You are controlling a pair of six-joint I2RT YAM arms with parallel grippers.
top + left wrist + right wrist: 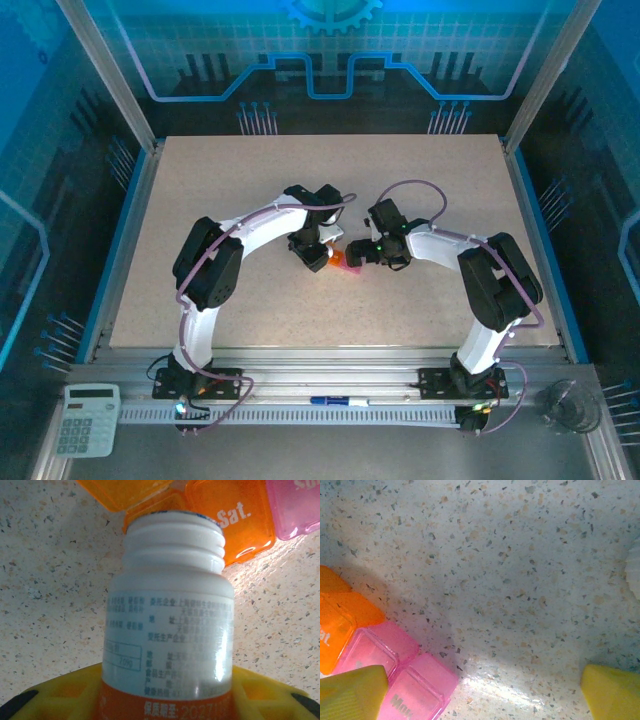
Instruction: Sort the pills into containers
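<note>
Containers [337,259]. Sit near the middle of the table [250,180], squeezed between both grippers: at 3 o'clock of the left gripper [317,252], at 9 o'clock of the right gripper [481,694].

From the left wrist: white bottle [170,615] clamped between the yellow fingers [60,696], uncapped threaded mouth aimed at 12 o'clock. Orange compartment [235,522], marked "Sat.", just past the mouth at 1 o'clock; touching or not, cannot tell. More orange plastic at 11 o'clock.

From the right wrist: strip low at 8 o'clock, running from 9 down toward 7. Fingers spread wide, bare table and part of a pink compartment between them. The 7 o'clock fingertip in front of the pink compartments [372,650]; contact unclear.

Count: two orange compartments; two pink compartments from the right wrist, one from the left; one bottle; two grippers.
</note>
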